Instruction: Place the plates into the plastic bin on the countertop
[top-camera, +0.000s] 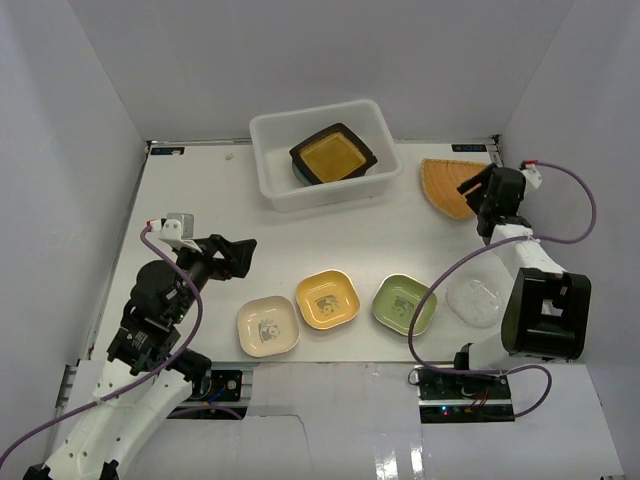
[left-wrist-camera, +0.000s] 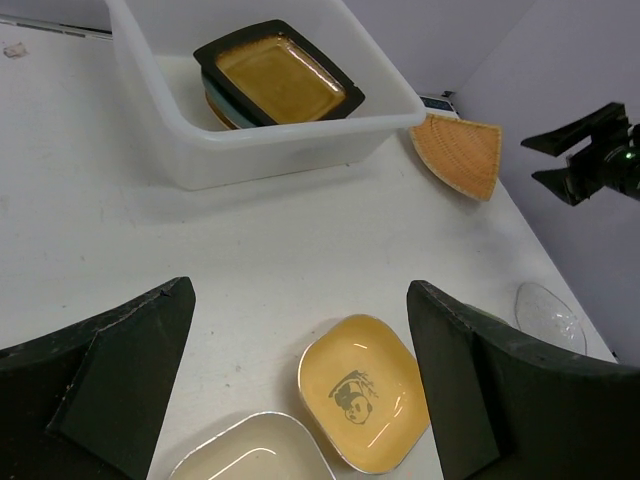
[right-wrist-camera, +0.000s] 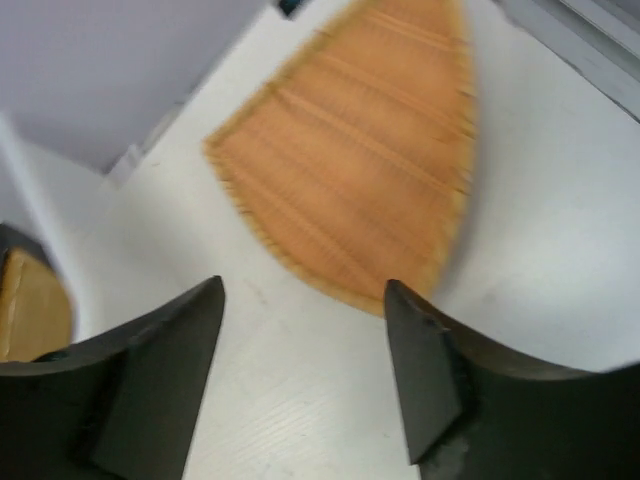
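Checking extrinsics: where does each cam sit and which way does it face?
Top external: above and behind the bases, looking down on the countertop; both arms show, with left fingers and right fingers.
Left wrist: high over the near left, facing far-right toward the plastic bin; its own fingers frame the bottom.
Right wrist: close above the orange fan plate, facing it; its own fingers fill the bottom.
Shared: the orange fan plate appears in all three views.

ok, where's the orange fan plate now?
Top view: orange fan plate at far right of the countertop, beside the plastic bin, just ahead of the right end effector.
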